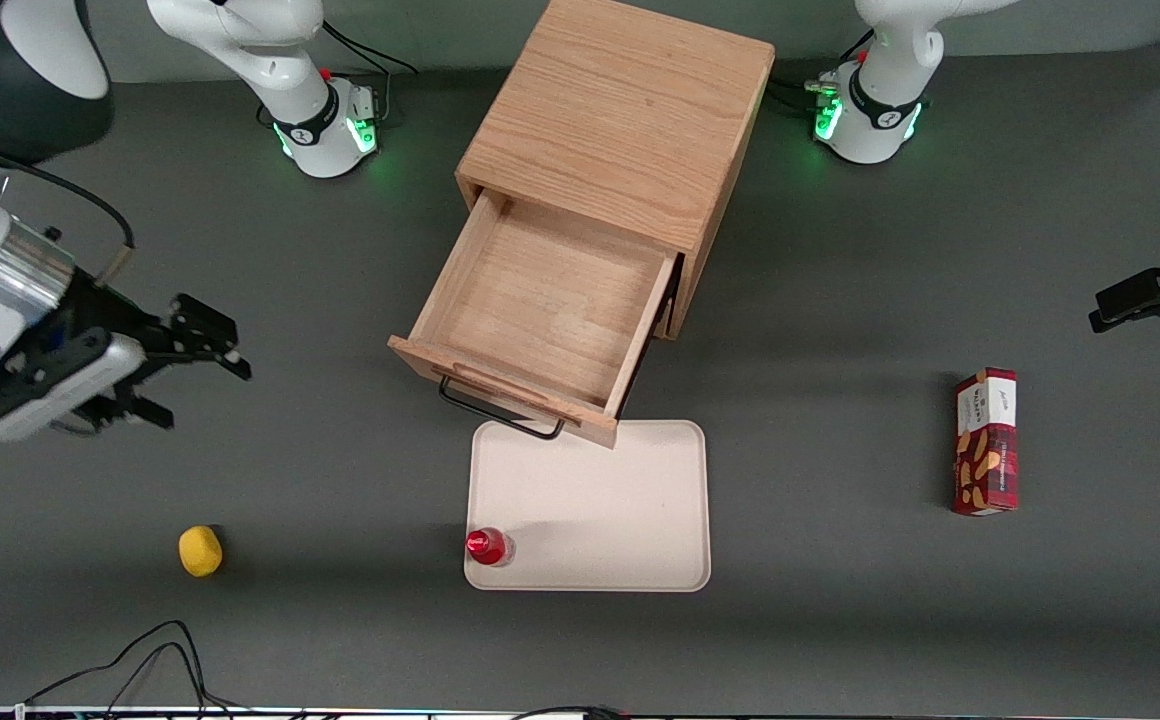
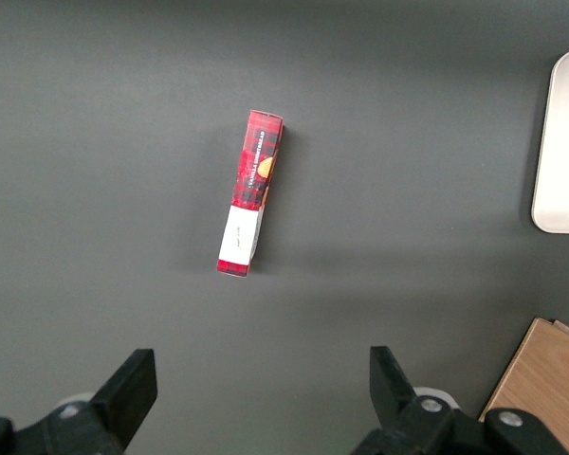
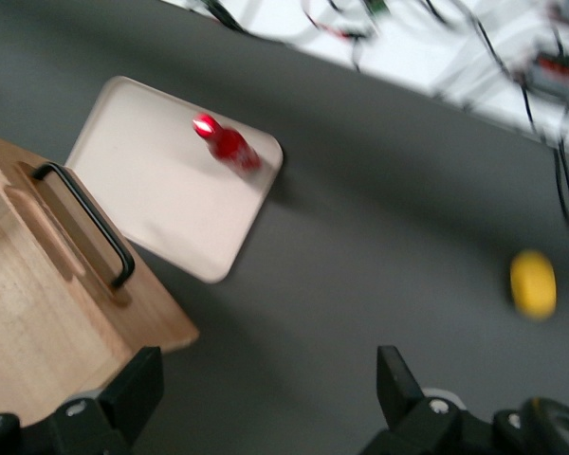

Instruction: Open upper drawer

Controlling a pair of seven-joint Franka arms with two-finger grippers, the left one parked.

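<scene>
In the front view the upper drawer [image 1: 540, 315] stands pulled well out of the oak cabinet [image 1: 620, 115], its wooden box bare inside, its thin black wire handle [image 1: 495, 412] hanging over the edge of the cream tray [image 1: 600, 510] that lies just in front of it. On that tray, at the corner nearest the camera toward the working arm's end, a red bottle [image 1: 488, 546] stands upright. The gripper [image 1: 195, 375] hovers above the bare table, well apart from the drawer toward the working arm's end, its fingers spread with nothing between them. A yellow lemon-like fruit [image 1: 200, 551] lies nearer the camera than the gripper; a red snack box [image 1: 986, 441] lies toward the parked arm's end.

The left wrist view shows the snack box [image 2: 250, 192] on its narrow side, plus a tray edge [image 2: 561, 142] and a cabinet corner [image 2: 541, 384].

The right wrist view, blurred, brings the drawer front [image 3: 71, 294] and handle [image 3: 87, 221] close, the bottle [image 3: 226, 142] on the tray [image 3: 161, 185], the yellow fruit [image 3: 533, 282], and cables on a white surface at the table's edge
</scene>
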